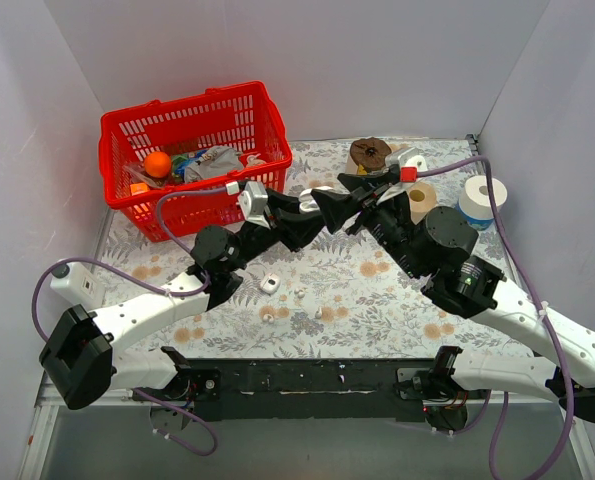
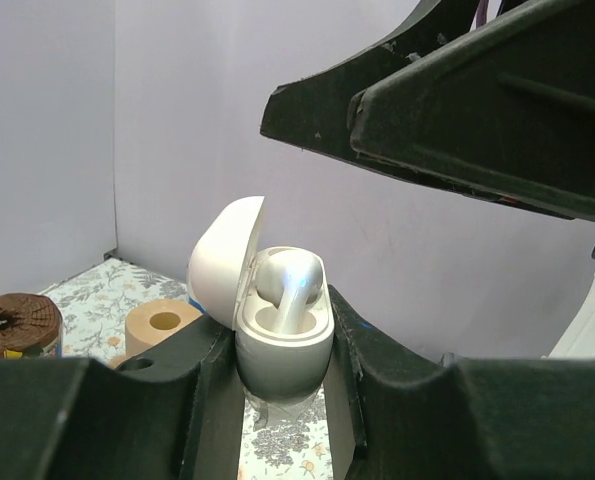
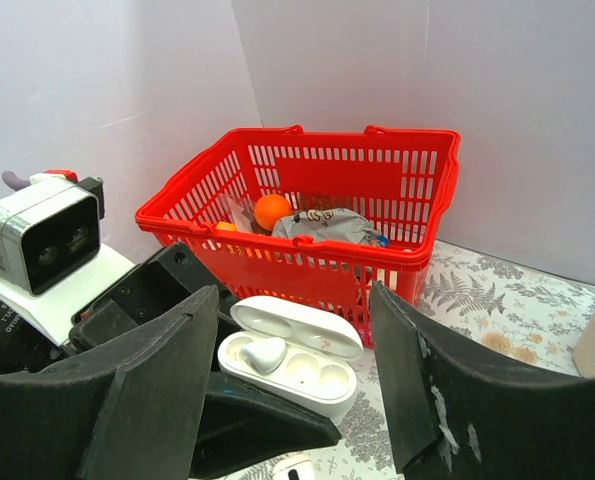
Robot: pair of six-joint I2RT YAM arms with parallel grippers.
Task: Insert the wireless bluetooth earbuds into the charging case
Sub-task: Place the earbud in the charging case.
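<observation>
The charging case (image 2: 282, 355), white with its lid (image 2: 222, 265) hinged open, is held above the floral cloth with my left gripper (image 2: 280, 335) shut on its body. One white earbud (image 2: 287, 285) sits in a slot with its stem down. In the right wrist view the same case (image 3: 307, 375) shows that earbud (image 3: 267, 352) in the left slot, while the right slot is bare. My right gripper (image 3: 292, 300) hangs just above the case, open, with nothing between its fingers. In the top view the two grippers meet at mid-table, left gripper (image 1: 322, 212) and right gripper (image 1: 349, 200), partly hiding the case.
A red basket (image 1: 197, 150) with an orange ball and bags stands at the back left. A wooden disc (image 1: 370, 152), a cardboard roll (image 1: 420, 200) and a white tape roll (image 1: 482, 200) sit at the back right. Small white pieces (image 1: 270, 284) lie on the cloth near the front.
</observation>
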